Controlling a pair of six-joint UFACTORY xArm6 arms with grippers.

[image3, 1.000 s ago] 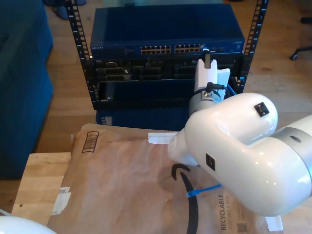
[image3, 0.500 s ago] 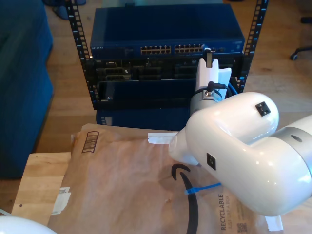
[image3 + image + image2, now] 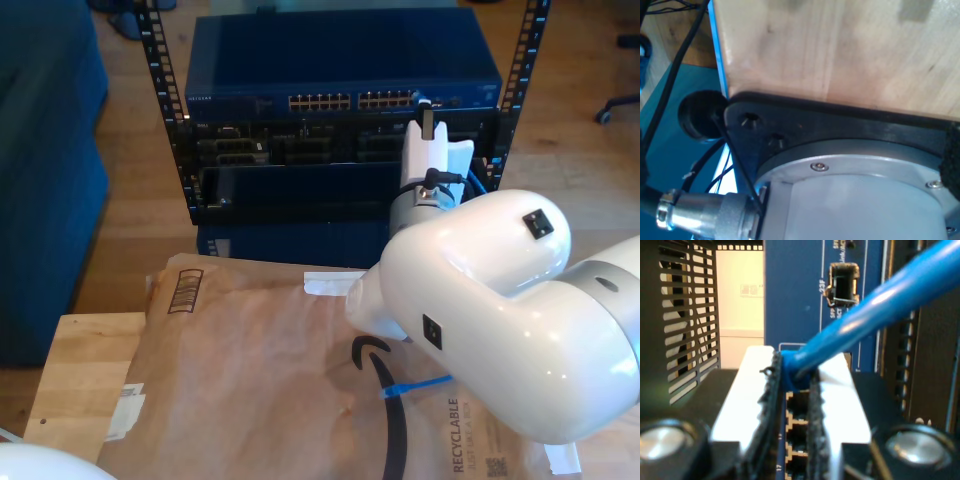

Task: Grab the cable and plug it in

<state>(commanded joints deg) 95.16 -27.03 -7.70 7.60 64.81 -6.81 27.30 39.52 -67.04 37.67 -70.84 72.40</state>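
My second claw (image 3: 797, 385) is clamped on the cable (image 3: 875, 315) — its two rough, black, frayed-looking pads (image 3: 769, 405) pinch the blue end between white finger blocks, right in front of a column of small square ports (image 3: 797, 425) on the switch (image 3: 340, 60). The plug itself is hidden between the pads, so I cannot tell whether it has entered a port. The cable is smooth, glossy and round, running out of focus away from the claw across the blue faceplate, near a metal-framed slot (image 3: 842, 285).

In the exterior view the second claw (image 3: 428, 120) reaches to the right end of the port rows on the flat navy switch, which sits in a black perforated rack (image 3: 160, 70) above darker units. The bulky glossy white arm (image 3: 490, 310) hides most of the cable; a short blue stretch (image 3: 415, 385) shows below it, lying on crinkled brown paper packaging (image 3: 260, 380) that covers the pale wooden bench (image 3: 75, 370).

The first wrist view looks along light wood grain (image 3: 840, 50), a black mounting plate (image 3: 815, 125), a brushed metal flange (image 3: 850, 170) and a knurled connector (image 3: 705, 212); my first claw is open.
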